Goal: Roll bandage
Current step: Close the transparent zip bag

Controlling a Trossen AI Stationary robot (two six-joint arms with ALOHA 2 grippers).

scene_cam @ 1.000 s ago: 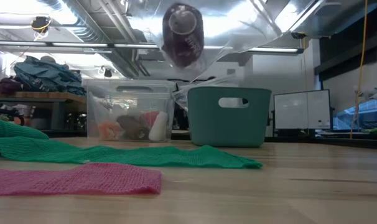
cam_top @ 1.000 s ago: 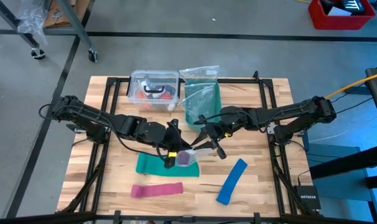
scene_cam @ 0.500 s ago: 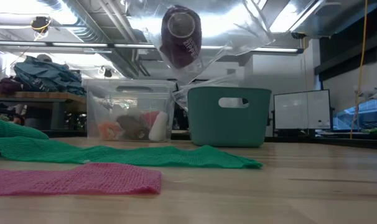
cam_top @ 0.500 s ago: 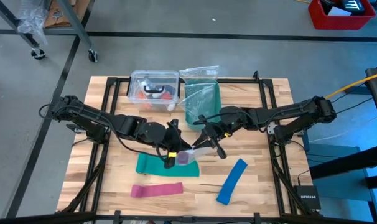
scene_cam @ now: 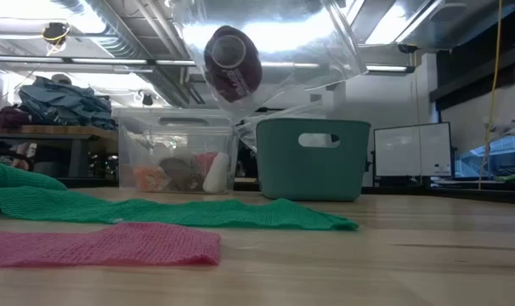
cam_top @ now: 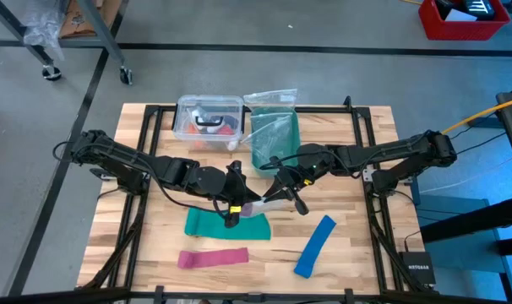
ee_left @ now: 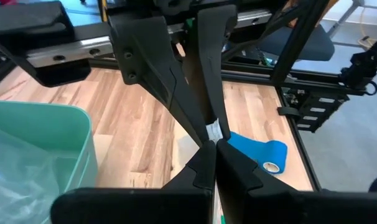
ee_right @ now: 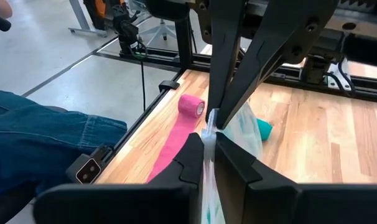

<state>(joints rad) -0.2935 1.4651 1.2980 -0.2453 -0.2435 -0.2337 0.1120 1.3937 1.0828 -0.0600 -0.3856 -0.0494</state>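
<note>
- The bandage [scene_cam: 233,63], already wound into a small purple roll, hung inside a clear plastic bag [scene_cam: 313,47] held up over the table, below and between the two sets of jaws.
- The left gripper [cam_top: 232,208] had its jaws pressed together on one edge of the bag; the right gripper [cam_top: 279,192], just beside it, pinched the bag's other edge, jaws nearly closed on the thin film.
- Rolling appeared finished; what seemed left was sealing or setting down the bag, possibly into the teal bin [scene_cam: 313,158] beyond the jaws.
- A green strip [cam_top: 226,225] lay flat under the grippers; a pink strip [cam_top: 212,257] and a blue strip [cam_top: 314,246], only partly rolled, lay farther out.
- A clear lidded box [cam_top: 209,122] stood beside the bin.
</note>
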